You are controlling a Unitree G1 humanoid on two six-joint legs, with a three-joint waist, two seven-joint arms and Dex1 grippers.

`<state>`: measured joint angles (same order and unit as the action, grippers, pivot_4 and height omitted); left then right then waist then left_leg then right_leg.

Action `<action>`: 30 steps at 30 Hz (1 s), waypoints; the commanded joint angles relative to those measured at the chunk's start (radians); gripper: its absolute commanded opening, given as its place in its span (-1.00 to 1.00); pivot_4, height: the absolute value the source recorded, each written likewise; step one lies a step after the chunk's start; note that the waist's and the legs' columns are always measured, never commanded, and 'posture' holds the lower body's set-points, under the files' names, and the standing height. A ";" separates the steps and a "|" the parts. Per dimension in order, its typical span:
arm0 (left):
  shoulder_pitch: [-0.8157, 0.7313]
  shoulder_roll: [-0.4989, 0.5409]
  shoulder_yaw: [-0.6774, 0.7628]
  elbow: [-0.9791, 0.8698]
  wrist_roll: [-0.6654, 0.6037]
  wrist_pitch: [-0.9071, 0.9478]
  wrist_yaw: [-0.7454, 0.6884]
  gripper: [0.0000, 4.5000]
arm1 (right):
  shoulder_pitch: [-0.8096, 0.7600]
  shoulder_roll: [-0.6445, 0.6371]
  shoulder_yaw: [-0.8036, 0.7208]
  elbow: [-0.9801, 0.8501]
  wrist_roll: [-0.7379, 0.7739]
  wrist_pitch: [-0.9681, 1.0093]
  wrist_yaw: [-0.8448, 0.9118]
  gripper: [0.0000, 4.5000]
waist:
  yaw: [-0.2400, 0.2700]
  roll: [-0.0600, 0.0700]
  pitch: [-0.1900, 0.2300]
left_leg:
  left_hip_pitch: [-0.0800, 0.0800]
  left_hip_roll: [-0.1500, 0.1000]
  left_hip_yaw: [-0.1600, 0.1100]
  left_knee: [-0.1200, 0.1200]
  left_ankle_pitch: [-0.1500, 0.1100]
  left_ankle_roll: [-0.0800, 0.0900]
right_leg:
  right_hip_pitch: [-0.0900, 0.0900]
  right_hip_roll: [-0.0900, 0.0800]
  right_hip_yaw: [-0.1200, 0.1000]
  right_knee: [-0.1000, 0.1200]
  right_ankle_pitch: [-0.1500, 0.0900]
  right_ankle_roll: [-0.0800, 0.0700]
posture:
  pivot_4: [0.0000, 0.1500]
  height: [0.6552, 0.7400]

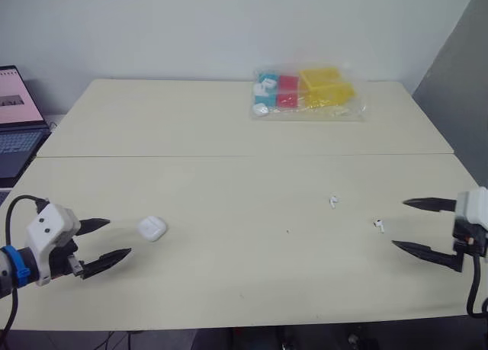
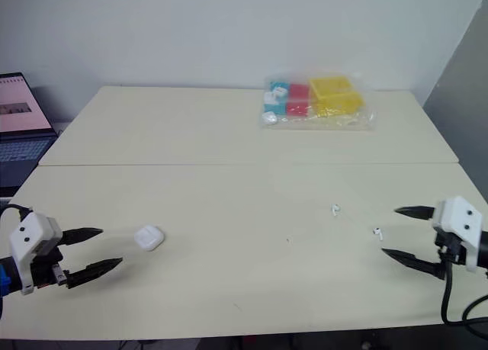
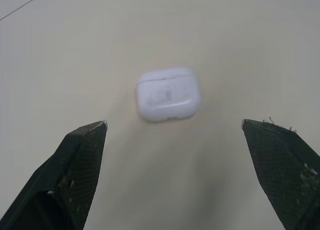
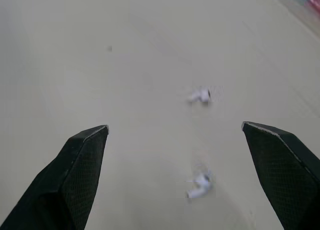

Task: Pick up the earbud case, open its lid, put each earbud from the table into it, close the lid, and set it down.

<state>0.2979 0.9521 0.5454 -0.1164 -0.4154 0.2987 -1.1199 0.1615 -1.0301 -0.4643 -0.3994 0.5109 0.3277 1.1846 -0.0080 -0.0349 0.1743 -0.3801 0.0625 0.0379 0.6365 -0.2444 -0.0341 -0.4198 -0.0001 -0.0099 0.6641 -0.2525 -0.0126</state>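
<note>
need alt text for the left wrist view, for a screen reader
A white earbud case with its lid shut lies on a beige table, just ahead of the open left end effector. Its two black fingers stand wide apart and touch nothing.

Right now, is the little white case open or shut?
Shut. The earbud case has its lid down, only a thin seam showing.

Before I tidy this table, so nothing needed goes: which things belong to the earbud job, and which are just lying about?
Job: earbud case; farther earbud; nearer earbud.
Lying about: clear bag of coloured boxes; laptop.
</note>
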 commanded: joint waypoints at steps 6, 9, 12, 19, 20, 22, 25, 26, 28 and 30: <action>-0.075 -0.002 -0.097 0.003 0.033 0.047 0.056 1.00 | -0.365 -0.022 0.232 -0.141 0.178 0.271 -0.101 0.99 | 0.003 -0.001 0.000 | -0.002 0.000 -0.001 0.000 0.000 0.000 | -0.001 0.001 0.001 0.000 0.000 0.000 | 1.00 1.00; -0.111 -0.008 -0.153 0.002 0.032 0.094 0.070 1.00 | -0.461 0.003 0.284 -0.165 0.218 0.304 -0.109 0.99 | 0.006 -0.001 0.000 | -0.003 0.001 -0.001 0.000 0.000 0.000 | -0.001 0.001 0.000 -0.001 0.000 -0.001 | 1.00 1.00; -0.142 -0.010 -0.185 0.010 0.041 0.110 0.085 1.00 | -0.480 0.007 0.302 -0.173 0.219 0.306 -0.100 0.99 | 0.008 -0.001 0.000 | -0.004 0.001 -0.002 0.000 0.000 0.000 | -0.001 0.001 0.000 -0.001 0.000 -0.001 | 1.00 1.00; -0.249 -0.016 -0.269 0.082 0.082 0.118 0.120 1.00 | -0.468 0.001 0.320 -0.172 0.191 0.271 -0.058 0.99 | 0.007 -0.001 0.000 | -0.004 0.000 -0.002 0.003 0.000 0.000 | -0.001 0.001 -0.001 0.001 0.000 0.000 | 1.00 1.00; -0.263 -0.017 -0.281 0.094 0.086 0.117 0.118 1.00 | -0.468 0.001 0.324 -0.171 0.186 0.267 -0.054 0.99 | 0.007 -0.001 0.000 | -0.004 0.001 -0.002 0.003 0.000 0.000 | -0.001 0.001 -0.001 0.001 0.000 0.000 | 1.00 1.00; -0.287 -0.017 -0.306 0.123 0.098 0.105 0.108 1.00 | -0.463 0.000 0.335 -0.173 0.175 0.258 -0.042 0.99 | 0.006 -0.001 0.000 | -0.004 0.000 -0.002 0.004 0.000 0.000 | -0.001 0.001 -0.001 0.001 0.000 0.000 | 1.00 1.00; -0.327 -0.015 -0.349 0.166 0.116 0.089 0.088 1.00 | -0.450 0.001 0.357 -0.179 0.150 0.231 -0.021 0.99 | 0.006 -0.001 0.000 | -0.004 0.000 -0.002 0.004 0.000 0.000 | -0.001 0.001 -0.001 0.001 0.000 0.000 | 1.00 1.00; -0.339 -0.014 -0.360 0.175 0.120 0.089 0.083 1.00 | -0.450 0.003 0.360 -0.179 0.150 0.228 -0.019 0.99 | 0.006 -0.001 0.000 | -0.004 0.000 -0.002 0.004 0.000 0.000 | -0.001 0.001 -0.001 0.001 0.000 0.000 | 1.00 1.00; -0.361 -0.013 -0.379 0.195 0.128 0.089 0.077 1.00 | -0.450 0.006 0.365 -0.178 0.144 0.220 -0.017 0.99 | 0.006 -0.001 0.000 | -0.004 0.000 -0.002 0.004 0.000 0.000 | -0.001 0.001 -0.001 0.001 0.000 0.000 | 1.00 1.00; -0.375 -0.013 -0.390 0.218 0.137 0.087 0.070 1.00 | -0.450 0.010 0.367 -0.179 0.142 0.217 -0.018 0.99 | 0.006 -0.001 0.000 | -0.004 0.000 -0.002 0.004 0.000 0.000 | -0.001 0.001 -0.001 0.002 0.000 0.000 | 1.00 1.00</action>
<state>-0.0683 0.9356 0.1632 0.0900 -0.2885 0.3957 -1.0409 -0.2837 -1.0182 -0.0861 -0.5560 0.6502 0.5633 1.1581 -0.0017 -0.0356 0.1740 -0.3842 0.0627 0.0356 0.6410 -0.2445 -0.0342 -0.4204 0.0011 -0.0107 0.6658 -0.2525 -0.0127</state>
